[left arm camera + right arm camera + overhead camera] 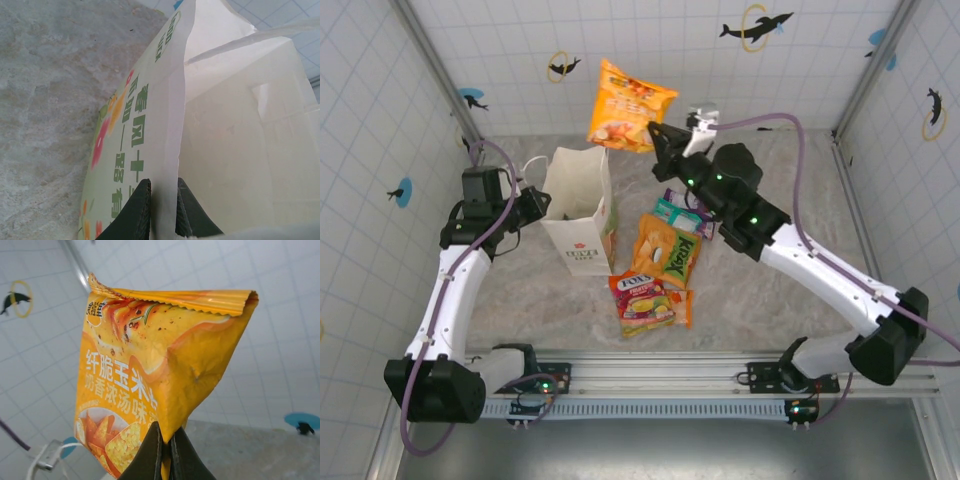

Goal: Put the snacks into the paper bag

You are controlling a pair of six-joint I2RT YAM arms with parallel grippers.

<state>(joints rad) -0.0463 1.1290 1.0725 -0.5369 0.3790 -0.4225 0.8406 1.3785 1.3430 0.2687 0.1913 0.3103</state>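
Observation:
The cream paper bag point(582, 208) stands upright left of centre, mouth open. My left gripper point(536, 205) is shut on its left rim; in the left wrist view the printed wall point(150, 100) runs between the two black fingers point(134, 215). High in the air, my right gripper point(657, 137) is shut on the corner of an orange snack packet point(630, 105), which hangs above and to the right of the bag's mouth. The right wrist view has that orange packet point(150, 375) pinched at its lower corner. More snacks lie on the table: a red FOX'S packet point(645, 300), an orange-green one point(667, 250) and a teal one point(682, 215).
Tiled walls with dolphin stickers enclose the marble table point(790, 180). A rail point(650, 375) runs along the near edge by the arm bases. The bag's white loop handle point(533, 163) sticks out to the left.

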